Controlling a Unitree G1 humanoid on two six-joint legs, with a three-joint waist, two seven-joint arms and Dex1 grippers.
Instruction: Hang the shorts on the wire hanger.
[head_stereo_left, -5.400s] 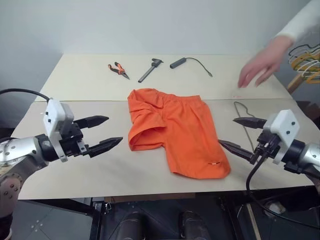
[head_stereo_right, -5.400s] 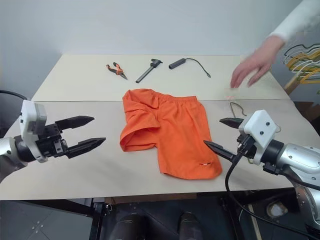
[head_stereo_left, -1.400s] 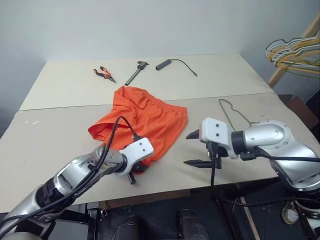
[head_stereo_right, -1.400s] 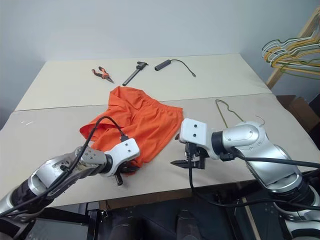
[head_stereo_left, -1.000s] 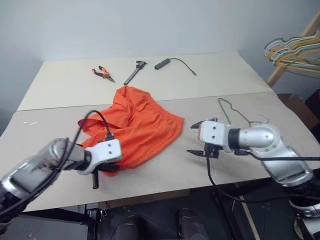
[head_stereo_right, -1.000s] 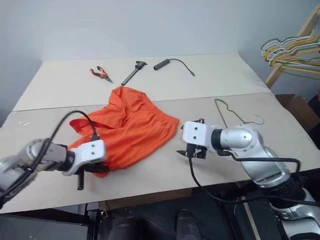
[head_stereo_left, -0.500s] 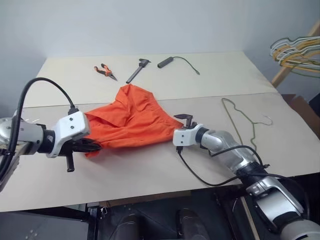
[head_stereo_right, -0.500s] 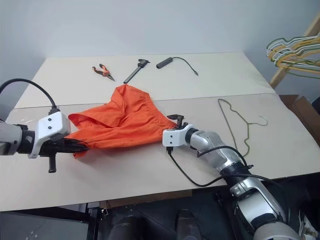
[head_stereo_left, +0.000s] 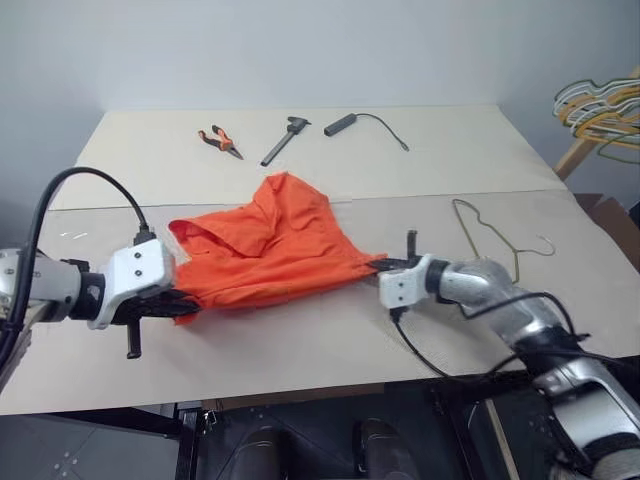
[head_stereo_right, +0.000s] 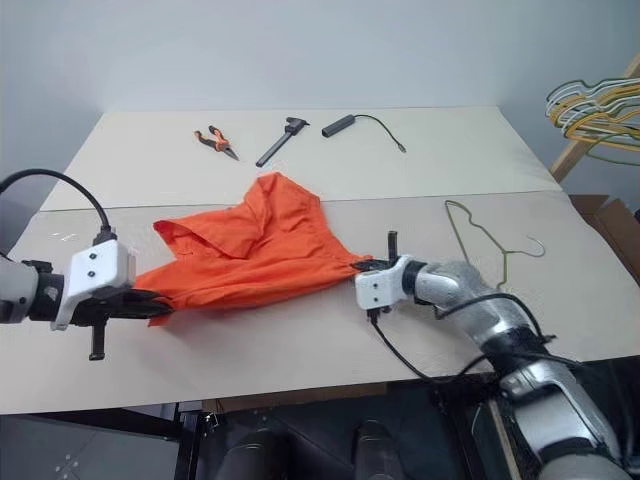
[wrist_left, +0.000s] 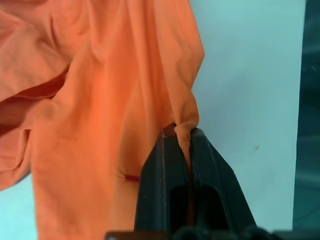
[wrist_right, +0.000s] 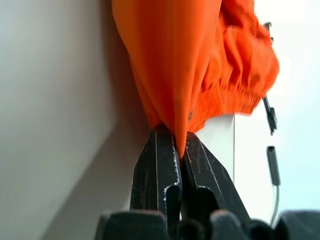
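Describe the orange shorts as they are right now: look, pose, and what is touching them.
The shorts are bright orange, thin, soft-looking fabric with a gathered elastic waistband. They are stretched sideways over the table, bunched into folds, with one end trailing toward the far side. The left gripper is shut on a pinched edge at one end; the right gripper is shut on a fold at the other. The wire hanger lies apart from them on the table, beyond the right gripper.

A: Shorts colour?
B: Bright orange, plain, no print. Left gripper and right gripper fingers black, white housings.
A: Rest?
B: Table pale beige. Wire hanger grey-olive. Pliers orange-and-black handles. Rack hangers yellow, green, white.
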